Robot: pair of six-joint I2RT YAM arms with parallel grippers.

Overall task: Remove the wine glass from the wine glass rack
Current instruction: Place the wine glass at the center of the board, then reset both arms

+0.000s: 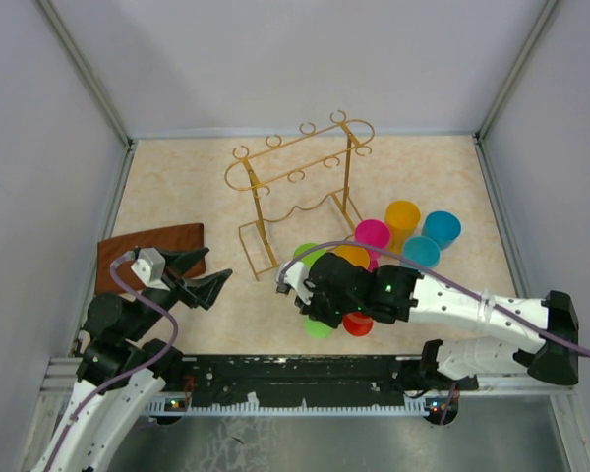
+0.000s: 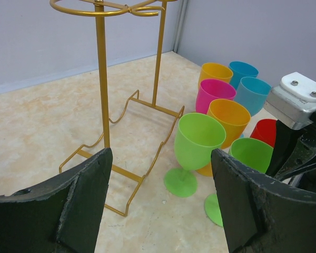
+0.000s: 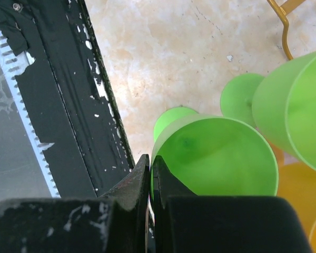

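The gold wire wine glass rack (image 1: 351,182) stands at the middle back of the table, with no glass hanging on its rails; it also shows in the left wrist view (image 2: 101,79). My right gripper (image 1: 320,295) (image 3: 151,168) is shut on the rim of a green wine glass (image 3: 216,153), upright near the table's front edge, its base (image 1: 319,327) at or just above the surface. That glass also shows in the left wrist view (image 2: 251,153). My left gripper (image 1: 202,275) (image 2: 160,205) is open and empty, left of the glasses.
Several coloured glasses stand right of the rack: another green (image 1: 308,254), orange (image 1: 352,256), pink (image 1: 372,234), yellow (image 1: 402,214), two blue (image 1: 441,228), red (image 1: 358,324). A brown mat (image 1: 138,251) lies at the left. A black rail (image 3: 68,105) runs along the front edge.
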